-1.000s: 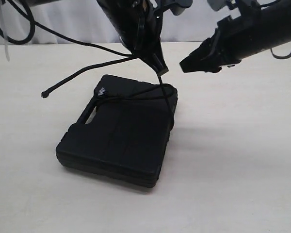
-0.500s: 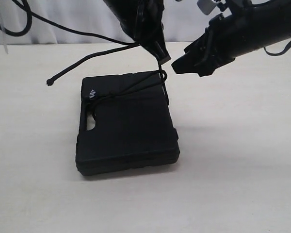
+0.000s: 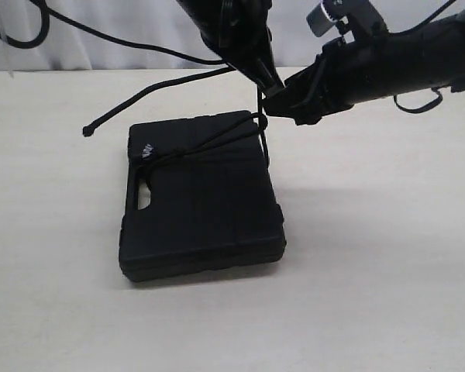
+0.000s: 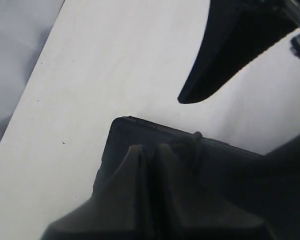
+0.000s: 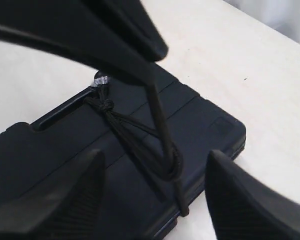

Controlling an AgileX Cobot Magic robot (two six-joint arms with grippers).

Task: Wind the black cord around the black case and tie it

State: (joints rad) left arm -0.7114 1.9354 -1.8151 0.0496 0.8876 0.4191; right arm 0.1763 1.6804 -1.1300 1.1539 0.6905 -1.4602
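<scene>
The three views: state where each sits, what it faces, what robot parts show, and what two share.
Exterior view: off the arms, looking down at the black case; left hand and right hand show.
Left wrist view: on the left arm, looking past its shut fingers at a case corner.
Right wrist view: on the right arm, looking between its open fingers at the black cord.
Both wrist views show the case.
</scene>
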